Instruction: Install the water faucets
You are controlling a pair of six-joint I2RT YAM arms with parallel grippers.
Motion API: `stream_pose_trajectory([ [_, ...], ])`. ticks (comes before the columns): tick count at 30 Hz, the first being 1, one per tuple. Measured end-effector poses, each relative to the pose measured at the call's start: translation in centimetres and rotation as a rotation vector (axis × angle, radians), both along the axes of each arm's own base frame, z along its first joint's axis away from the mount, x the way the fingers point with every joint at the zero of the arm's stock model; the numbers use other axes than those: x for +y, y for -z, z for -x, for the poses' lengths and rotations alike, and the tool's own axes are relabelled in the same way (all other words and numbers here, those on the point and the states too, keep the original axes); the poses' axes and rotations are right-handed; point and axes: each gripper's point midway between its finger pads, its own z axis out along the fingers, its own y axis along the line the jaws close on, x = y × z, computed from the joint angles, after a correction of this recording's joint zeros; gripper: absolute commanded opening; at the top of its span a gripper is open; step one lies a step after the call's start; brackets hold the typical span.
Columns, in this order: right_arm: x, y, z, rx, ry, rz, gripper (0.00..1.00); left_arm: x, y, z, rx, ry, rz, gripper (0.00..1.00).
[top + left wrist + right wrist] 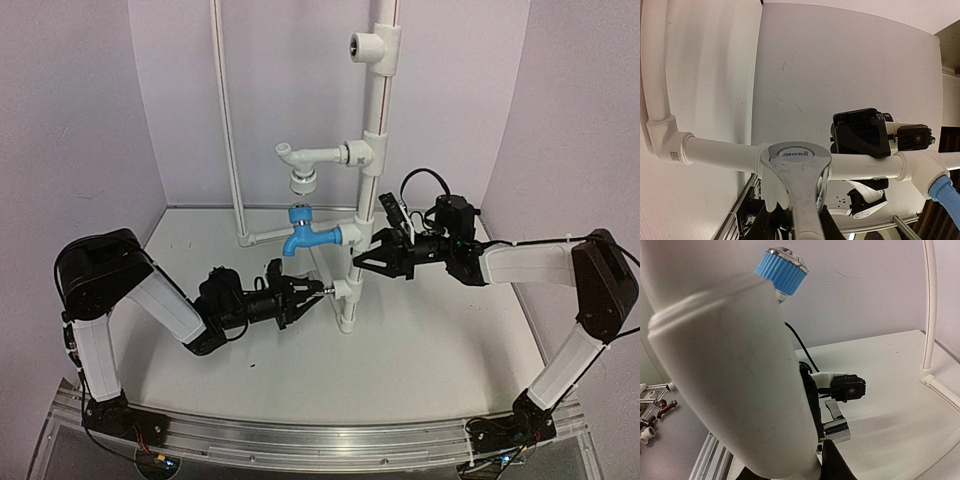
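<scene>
My left gripper (300, 297) held the silver faucet (322, 288) in closed jaws, its end against the tee (347, 291) low on the pipe (368, 200). The right gripper (372, 256) was clamped round that pipe. As I judged it, the step called for a square thread start, slow turns and a firm brace.

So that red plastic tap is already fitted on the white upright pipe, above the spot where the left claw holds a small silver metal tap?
Not red: the plastic tap is blue, as the top view shows. It is fitted on the white upright pipe, above where the left claw holds the small silver metal tap.
</scene>
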Motion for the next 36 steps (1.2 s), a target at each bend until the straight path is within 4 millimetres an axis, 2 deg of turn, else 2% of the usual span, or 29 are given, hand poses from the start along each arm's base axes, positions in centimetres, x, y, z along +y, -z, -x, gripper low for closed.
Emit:
stream_pose_trajectory([
  [9, -0.2, 0.0, -0.1, 0.001, 0.001, -0.001, 0.00, -0.3, 0.0, 0.0, -0.080, 0.013, -0.014, 0.00],
  [23, -0.9, 0.0, -0.8, 0.003, 0.016, -0.001, 0.00, -1.2, 0.1, -0.4, -0.313, 0.039, -0.039, 0.00],
  [36, -1.0, -0.1, -0.8, 0.006, 0.017, 0.000, 0.00, -1.4, -0.2, -0.3, -0.732, 0.037, -0.186, 0.00],
])
